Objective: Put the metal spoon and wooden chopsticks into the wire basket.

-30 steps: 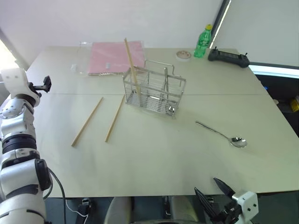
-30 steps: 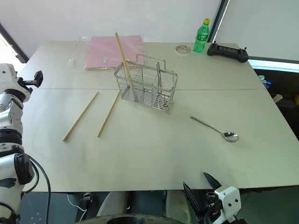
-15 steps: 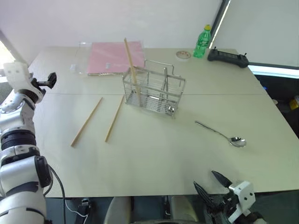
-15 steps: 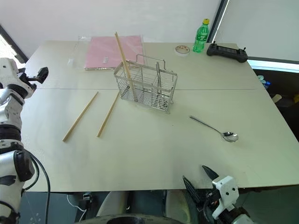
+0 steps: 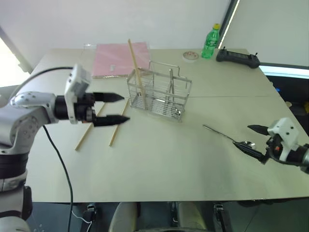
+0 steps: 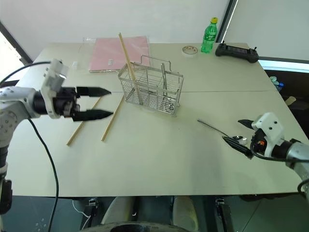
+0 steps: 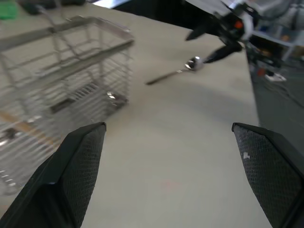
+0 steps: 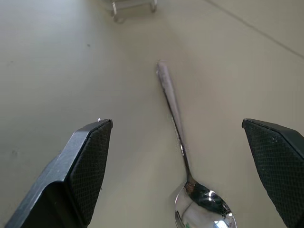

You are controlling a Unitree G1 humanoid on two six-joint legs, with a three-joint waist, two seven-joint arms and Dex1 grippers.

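The wire basket (image 5: 158, 94) stands mid-table with one wooden chopstick (image 5: 135, 65) leaning upright in it. Two more chopsticks (image 5: 114, 135) lie flat on the table to its left. My left gripper (image 5: 124, 107) hovers open above them, pointing right toward the basket, which fills much of the left wrist view (image 7: 61, 71). The metal spoon (image 5: 219, 134) lies right of the basket, its bowl toward the right table edge. My right gripper (image 5: 241, 136) is open just above the bowel end, and the spoon (image 8: 176, 118) lies between its fingers (image 8: 85, 166), untouched.
A pink folder (image 5: 119, 58) lies behind the basket. At the far right stand a green bottle (image 5: 210, 42), a tape roll (image 5: 189, 56) and a black controller (image 5: 236, 58). The table's front edge (image 5: 145, 200) lies nearer to me than both grippers.
My left arm swung in from the left edge to over the two flat chopsticks, now pointing right. My right gripper rose from below the front edge to the spoon's bowl. Both stayed open.
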